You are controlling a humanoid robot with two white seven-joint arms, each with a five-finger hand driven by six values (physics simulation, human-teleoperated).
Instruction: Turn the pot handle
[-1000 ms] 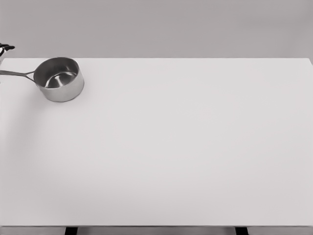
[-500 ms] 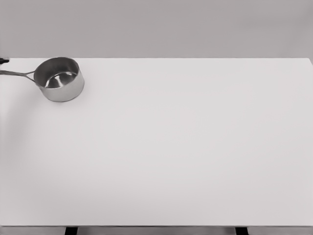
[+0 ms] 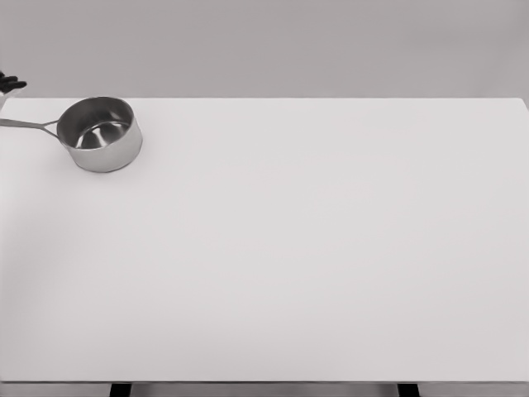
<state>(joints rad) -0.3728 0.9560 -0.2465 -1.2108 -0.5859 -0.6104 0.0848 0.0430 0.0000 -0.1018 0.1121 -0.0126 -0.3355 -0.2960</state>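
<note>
**Saucepan handle spin: where I'd grab it**

While only a dark sliver of a hand [image 3: 10, 83] pokes in at the far left edge, I honestly can't tell what state it's in, or even whose arm it belongs to. It sits just above and apart from the tip of the handle [image 3: 29, 125], not touching it.

That handle is a thin metal rod running left off the steel saucepan [image 3: 101, 133], which sits in the far left corner of the white table [image 3: 314, 248].

My guess: the pan is rigid, empty, fairly light and pretty slick on that tabletop (so it'll probably pivot easily). I'd push or pinch near the handle's outer end for leverage, since shiny metal could slip.
</note>
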